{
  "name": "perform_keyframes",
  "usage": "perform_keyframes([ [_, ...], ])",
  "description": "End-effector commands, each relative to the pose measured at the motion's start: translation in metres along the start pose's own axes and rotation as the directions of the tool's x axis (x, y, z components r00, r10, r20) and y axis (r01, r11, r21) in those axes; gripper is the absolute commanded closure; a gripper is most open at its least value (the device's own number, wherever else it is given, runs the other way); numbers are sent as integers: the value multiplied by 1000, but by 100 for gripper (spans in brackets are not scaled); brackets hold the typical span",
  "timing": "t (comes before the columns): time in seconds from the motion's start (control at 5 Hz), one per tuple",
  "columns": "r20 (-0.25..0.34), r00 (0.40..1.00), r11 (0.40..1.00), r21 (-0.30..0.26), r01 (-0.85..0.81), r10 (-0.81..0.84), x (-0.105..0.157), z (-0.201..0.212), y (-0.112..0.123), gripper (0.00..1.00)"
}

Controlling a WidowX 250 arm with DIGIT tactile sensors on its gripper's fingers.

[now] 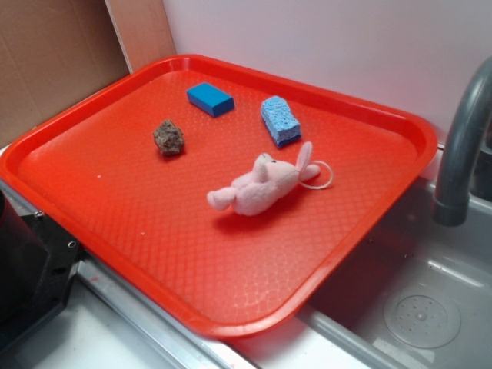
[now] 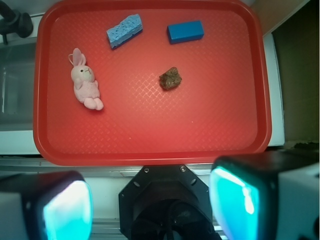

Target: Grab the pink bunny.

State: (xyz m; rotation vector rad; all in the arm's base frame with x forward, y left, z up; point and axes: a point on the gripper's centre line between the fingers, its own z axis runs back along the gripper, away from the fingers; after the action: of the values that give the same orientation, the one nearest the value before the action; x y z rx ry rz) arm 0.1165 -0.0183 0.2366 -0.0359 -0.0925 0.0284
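The pink bunny [image 1: 261, 187] lies on its side on the red tray [image 1: 115, 223], right of the middle, with a white loop by its ears. In the wrist view the bunny [image 2: 85, 86] is at the tray's left side, head toward the far edge. My gripper [image 2: 150, 205] hangs high above the tray's near edge, over the robot's black base. Its two fingers [image 2: 235, 200] with cyan pads stand wide apart and hold nothing. The gripper does not show in the exterior view.
On the tray [image 2: 150, 140] also lie a dark blue block [image 1: 210, 98], a light blue sponge [image 1: 280, 120] and a brown lump [image 1: 168, 137]. A grey faucet [image 1: 461, 146] and sink [image 1: 415, 307] are to the right. A cardboard wall [image 1: 54, 54] stands at the left.
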Motion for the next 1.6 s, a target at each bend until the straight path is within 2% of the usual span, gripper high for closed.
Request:
perform_keyframes([
  [0.0, 0, 1000, 1000, 0, 0, 0, 0, 0, 0, 0],
  [0.2, 22, 992, 991, 56, 119, -121, 19, -35, -37, 0],
  [0.4, 52, 972, 971, 82, 223, -228, 30, -68, -65, 0],
  [0.6, 71, 961, 962, 69, 263, -267, 49, -96, -76, 0],
  [0.8, 52, 958, 959, 43, 280, -282, 67, -129, -78, 0],
  [1.0, 0, 959, 959, 21, 283, -283, 79, -172, -77, 0],
  [1.2, -81, 950, 953, 15, 303, -301, 79, -211, -82, 0],
  [1.4, -69, 964, 966, -13, 258, -259, 70, -215, -88, 100],
])
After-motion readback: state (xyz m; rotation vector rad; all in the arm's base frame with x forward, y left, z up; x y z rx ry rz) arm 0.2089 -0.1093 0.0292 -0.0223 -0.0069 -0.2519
